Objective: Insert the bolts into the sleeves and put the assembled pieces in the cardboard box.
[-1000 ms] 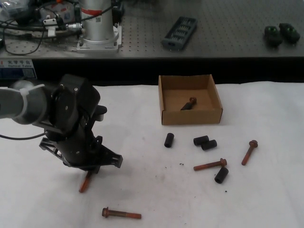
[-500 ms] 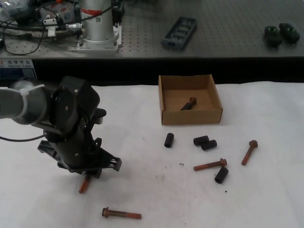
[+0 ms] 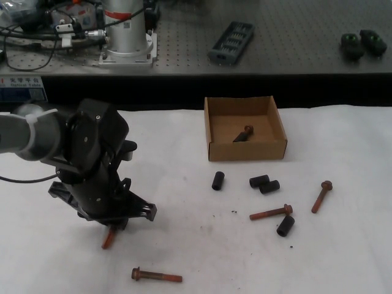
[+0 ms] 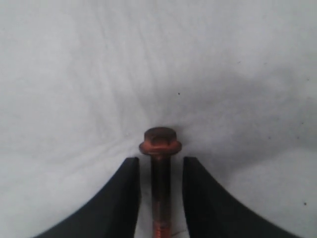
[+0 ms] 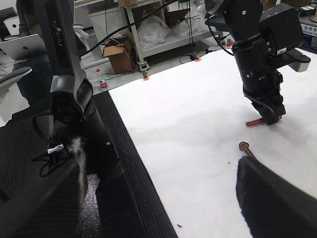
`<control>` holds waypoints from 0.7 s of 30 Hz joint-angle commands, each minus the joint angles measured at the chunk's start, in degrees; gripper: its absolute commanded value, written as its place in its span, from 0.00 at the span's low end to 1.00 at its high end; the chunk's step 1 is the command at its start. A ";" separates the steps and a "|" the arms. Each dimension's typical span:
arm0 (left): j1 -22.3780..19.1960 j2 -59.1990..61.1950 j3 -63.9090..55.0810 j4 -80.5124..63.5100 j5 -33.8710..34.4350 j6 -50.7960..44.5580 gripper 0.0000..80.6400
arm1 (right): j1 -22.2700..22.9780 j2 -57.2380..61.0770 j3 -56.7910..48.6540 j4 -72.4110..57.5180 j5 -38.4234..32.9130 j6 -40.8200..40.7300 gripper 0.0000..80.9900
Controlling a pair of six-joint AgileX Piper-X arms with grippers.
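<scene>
As low as a second ago, the left claw (image 3: 114, 224) is over the bolt (image 4: 160, 142) that lies on the white bench (image 3: 184, 245), well to the left of the cardboard box (image 3: 247, 150). Its fingers (image 4: 119, 198) stand apart, straddling the shank just under the hex head, with a thin gap showing on each side. The right claw (image 5: 158, 171) is spread wide with nothing between its fingers. One assembled piece (image 3: 243, 133) already lies in the box. Four sleeves and three more bolts lie loose in front of it. The step in hand looks like the pick-up of this bolt. Next, I judge, the fingers must close squarely on the shank, then lift it and carry it towards a sleeve (image 3: 218, 180).
</scene>
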 commanded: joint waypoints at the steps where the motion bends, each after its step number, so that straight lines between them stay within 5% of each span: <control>1: 0.12 -1.02 -0.12 -1.79 2.98 -0.15 0.28 | -0.28 -0.42 -0.08 -0.34 0.04 -0.25 0.74; 11: 0.12 1.45 0.01 -0.39 3.57 -0.95 0.26 | -0.28 -0.42 -0.08 -0.14 0.04 -0.08 0.74; 16: 0.12 3.49 0.01 1.73 3.46 0.87 0.01 | -0.28 -0.42 -0.08 -0.14 0.04 -0.08 0.74; 21: 0.12 3.58 0.01 1.85 3.40 2.83 0.01 | -0.28 -0.42 -0.08 -0.14 0.04 -0.08 0.74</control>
